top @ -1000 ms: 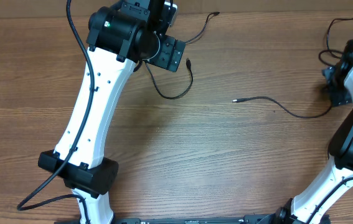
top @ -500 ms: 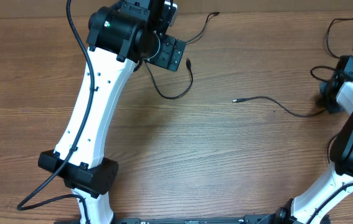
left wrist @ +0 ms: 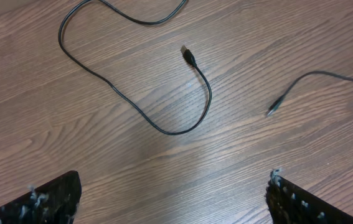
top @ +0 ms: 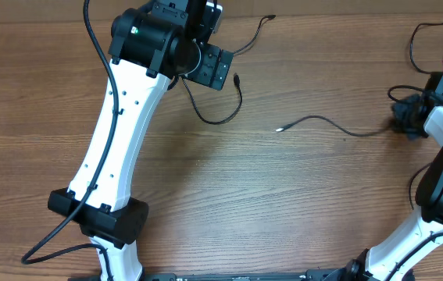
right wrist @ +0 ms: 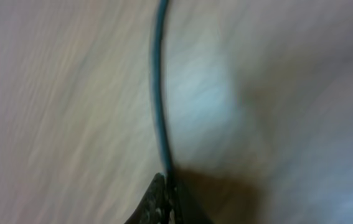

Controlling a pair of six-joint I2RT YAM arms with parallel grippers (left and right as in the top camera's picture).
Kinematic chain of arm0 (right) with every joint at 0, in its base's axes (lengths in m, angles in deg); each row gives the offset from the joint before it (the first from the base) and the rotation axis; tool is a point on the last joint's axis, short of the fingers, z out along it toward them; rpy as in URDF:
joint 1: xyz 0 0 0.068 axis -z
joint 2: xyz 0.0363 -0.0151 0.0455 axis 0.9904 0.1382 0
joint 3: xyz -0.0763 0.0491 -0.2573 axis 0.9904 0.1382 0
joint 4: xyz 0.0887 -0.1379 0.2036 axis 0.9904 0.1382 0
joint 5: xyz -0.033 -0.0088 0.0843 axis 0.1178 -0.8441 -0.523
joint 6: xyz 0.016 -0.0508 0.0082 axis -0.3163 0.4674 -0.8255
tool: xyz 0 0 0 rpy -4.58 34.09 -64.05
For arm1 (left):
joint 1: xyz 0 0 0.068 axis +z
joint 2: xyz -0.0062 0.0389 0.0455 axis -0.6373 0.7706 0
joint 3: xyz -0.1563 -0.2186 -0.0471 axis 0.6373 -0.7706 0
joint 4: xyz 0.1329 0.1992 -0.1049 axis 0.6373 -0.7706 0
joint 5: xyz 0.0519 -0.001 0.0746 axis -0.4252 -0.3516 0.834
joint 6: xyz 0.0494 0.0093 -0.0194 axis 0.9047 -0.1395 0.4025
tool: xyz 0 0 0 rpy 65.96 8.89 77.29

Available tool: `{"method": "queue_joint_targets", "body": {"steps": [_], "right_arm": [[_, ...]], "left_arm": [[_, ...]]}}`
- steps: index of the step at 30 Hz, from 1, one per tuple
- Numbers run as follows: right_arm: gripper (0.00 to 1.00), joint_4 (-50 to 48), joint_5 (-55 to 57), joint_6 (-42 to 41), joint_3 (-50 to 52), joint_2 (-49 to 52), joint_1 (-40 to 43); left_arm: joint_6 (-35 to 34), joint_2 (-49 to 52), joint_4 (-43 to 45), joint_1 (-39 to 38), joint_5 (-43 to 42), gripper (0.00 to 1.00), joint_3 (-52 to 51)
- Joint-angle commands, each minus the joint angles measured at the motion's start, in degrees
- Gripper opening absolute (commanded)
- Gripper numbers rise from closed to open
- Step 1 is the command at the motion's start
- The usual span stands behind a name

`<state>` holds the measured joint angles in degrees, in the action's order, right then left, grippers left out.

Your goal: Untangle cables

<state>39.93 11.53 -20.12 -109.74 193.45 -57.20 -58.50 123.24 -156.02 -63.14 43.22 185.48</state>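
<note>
Now my right gripper (top: 401, 117), clamped on the long cable (top: 312, 117), has dragged it leftward, its plug (top: 279, 129) trailing along — likely freeing it; my left gripper (left wrist: 173, 180) hangs wide open, empty.

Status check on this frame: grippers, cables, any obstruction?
Left gripper open, empty. Right gripper shut on long cable. Looped cable lies free, apart from it. No obstruction seen.

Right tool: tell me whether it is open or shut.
Shut on the cable. In the right wrist view the right tool has its tips together, with the cord pinched between them.
</note>
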Motion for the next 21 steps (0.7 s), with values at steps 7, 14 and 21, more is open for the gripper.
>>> {"method": "queue_joint_targets", "body": {"steps": [7,14,21], "right_arm": [[0.04,2.36,-28.17,21.40,-12.81,-11.63,-0.79],[0.41,7.56,-28.13,26.53,-16.87,-15.34,-1.16],[0.66,15.30,-27.76,21.03,-16.83,-15.26,-6.64]], "left_arm": [[0.39,0.17,0.11,-0.09,0.11,0.94,0.00],[0.39,0.17,0.24,-0.09,0.11,0.93,0.00],[0.42,0.17,2.16,-0.09,0.07,0.97,0.00]]}}
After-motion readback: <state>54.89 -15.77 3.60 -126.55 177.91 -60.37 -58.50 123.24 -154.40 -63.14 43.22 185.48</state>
